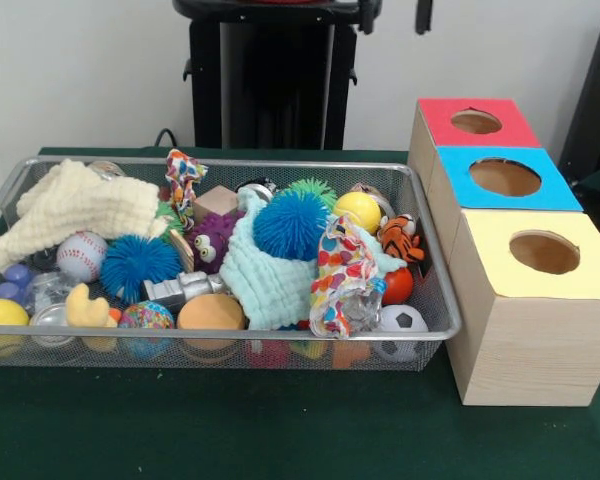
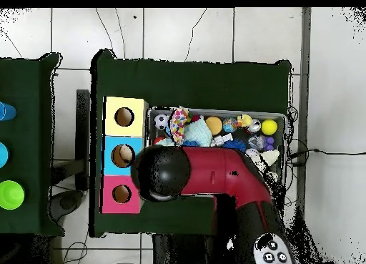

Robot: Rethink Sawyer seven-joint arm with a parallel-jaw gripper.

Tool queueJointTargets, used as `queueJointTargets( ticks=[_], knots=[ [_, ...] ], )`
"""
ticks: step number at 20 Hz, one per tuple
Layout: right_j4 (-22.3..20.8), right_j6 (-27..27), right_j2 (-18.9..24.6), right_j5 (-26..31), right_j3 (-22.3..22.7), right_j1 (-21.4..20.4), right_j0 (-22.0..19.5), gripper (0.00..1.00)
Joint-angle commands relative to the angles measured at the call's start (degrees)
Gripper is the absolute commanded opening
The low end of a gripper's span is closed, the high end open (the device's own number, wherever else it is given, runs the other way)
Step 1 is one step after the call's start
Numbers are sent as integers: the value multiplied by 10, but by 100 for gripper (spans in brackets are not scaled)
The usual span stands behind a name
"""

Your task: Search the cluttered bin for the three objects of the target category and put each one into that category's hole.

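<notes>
The wire bin [image 1: 435, 300] sits packed on the green surface [image 1: 280, 430], with three boxes just to its side: red hole [image 1: 476, 121], blue hole [image 1: 505, 177], yellow hole [image 1: 545, 252], the red and yellow ones empty as far as I can see, something pale in the blue one. Which category is wanted isn't shown, so if it's balls, look at the baseball [image 1: 81, 255] at the bin's left end, the small soccer ball [image 1: 402, 320] in the corner nearest the boxes, and the yellow ball [image 1: 358, 210] toward the back. They look light and rigid, round enough to roll out of a pinch, so I'd close across the widest part from above. The spiky blue ball [image 1: 290, 225] looks squashy and forgiving. The mint cloth [image 1: 270, 275] is limp and may drag along. The arm [image 2: 214, 172] hangs over the bin, the gripper open and empty.
</notes>
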Motion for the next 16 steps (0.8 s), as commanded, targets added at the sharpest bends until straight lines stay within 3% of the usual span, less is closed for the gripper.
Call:
queueJointTargets(
  ticks=[1, 8, 16],
  knots=[
    [12, 107, -7, -69, 32, 22, 51, 100],
    [9, 142, -42, -117, 29, 53, 103, 100],
    [29, 117, -56, -132, 33, 61, 110, 100]
  ],
)
